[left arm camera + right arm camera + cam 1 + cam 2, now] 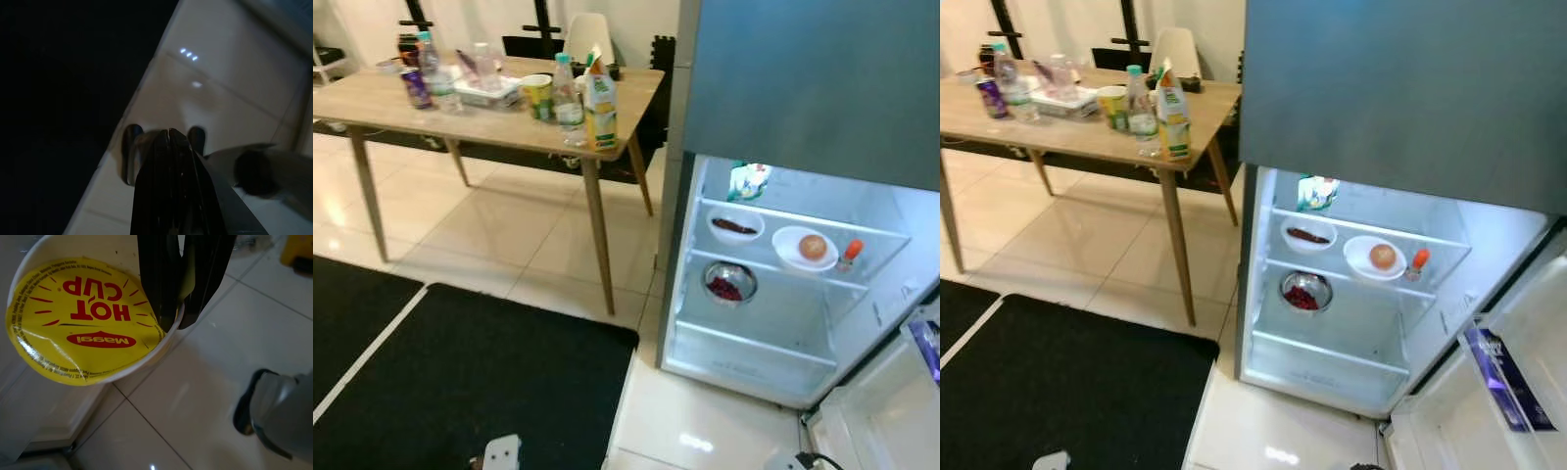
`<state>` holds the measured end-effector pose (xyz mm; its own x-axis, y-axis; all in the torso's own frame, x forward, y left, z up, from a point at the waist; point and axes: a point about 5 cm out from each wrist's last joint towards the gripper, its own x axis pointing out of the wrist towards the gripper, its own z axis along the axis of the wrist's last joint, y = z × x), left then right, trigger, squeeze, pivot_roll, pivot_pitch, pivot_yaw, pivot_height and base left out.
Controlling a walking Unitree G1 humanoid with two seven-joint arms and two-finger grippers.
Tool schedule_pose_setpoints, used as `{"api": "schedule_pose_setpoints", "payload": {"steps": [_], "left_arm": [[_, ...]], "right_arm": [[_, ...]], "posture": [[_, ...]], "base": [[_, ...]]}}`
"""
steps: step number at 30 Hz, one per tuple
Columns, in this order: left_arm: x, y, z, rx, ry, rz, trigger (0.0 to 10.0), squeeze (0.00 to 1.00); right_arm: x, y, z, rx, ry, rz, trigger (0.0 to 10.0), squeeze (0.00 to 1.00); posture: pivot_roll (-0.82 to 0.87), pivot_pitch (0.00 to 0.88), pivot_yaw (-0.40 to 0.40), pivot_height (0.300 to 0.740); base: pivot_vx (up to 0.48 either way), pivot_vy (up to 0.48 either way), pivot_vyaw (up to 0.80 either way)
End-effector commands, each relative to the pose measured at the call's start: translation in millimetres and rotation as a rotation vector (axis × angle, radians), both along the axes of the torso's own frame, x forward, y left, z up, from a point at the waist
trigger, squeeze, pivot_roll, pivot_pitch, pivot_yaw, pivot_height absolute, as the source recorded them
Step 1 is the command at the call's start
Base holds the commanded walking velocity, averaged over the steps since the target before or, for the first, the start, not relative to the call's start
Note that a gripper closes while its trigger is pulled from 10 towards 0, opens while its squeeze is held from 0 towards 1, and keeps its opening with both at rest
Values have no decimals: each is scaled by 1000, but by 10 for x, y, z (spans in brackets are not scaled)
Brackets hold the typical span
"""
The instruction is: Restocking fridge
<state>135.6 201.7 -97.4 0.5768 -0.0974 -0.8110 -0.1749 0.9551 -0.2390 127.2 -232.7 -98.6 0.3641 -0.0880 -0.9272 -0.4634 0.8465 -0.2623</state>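
My right gripper (173,324) is shut on the rim of a white noodle cup (78,333) with a yellow "Hot Cup" lid, held low over the tiled floor. Beside the black mat, my left gripper (169,134) hangs shut with nothing in it. The fridge (773,323) stands open ahead on the right, lit inside. Its shelves hold a white bowl (735,226), a plate with an orange item (806,248), a small orange-capped bottle (851,254), a metal bowl of red food (729,284) and a green packet (747,180).
A wooden table (372,103) at the left carries a juice carton (600,103), water bottles (568,98), a yellow cup (538,96) and other items. A black mat (460,382) covers the near floor. The open fridge door shelf holds a purple box (1503,377).
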Motion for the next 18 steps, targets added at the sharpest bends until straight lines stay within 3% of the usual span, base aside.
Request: {"api": "schedule_pose_setpoints", "payload": {"steps": [1, 18], "left_arm": [[-70, 27, -20, 9, 18, 3, 10000, 0], [-76, 33, -23, 23, 25, 2, 10000, 0]], "right_arm": [[72, 49, 13, 9, -25, 2, 10000, 0], [70, 55, 10, 9, -25, -6, 10000, 0]], "posture": [[-74, 1, -14, 740], [-72, 2, -13, 740]], "base": [[398, 0, 0], [355, 0, 0]]}}
